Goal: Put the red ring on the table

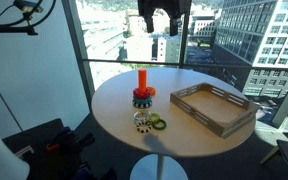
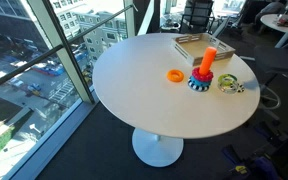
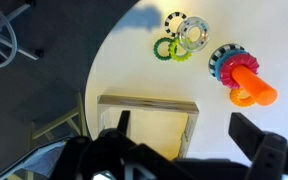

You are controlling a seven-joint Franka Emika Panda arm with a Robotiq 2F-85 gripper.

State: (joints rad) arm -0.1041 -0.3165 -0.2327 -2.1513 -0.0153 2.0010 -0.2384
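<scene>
The orange ring (image 2: 175,75) lay flat on the worktop (image 2: 144,110), left of the peg (image 2: 207,62) and apart from it, so the task looked done. The gripper (image 1: 162,20) hung high above, spread and empty. The round white worktop also bore a tray (image 2: 199,45). Glass walls overlooked a city.

Black hand (image 3: 179,118), two thick dark fingers (image 3: 259,140), matte casing
</scene>
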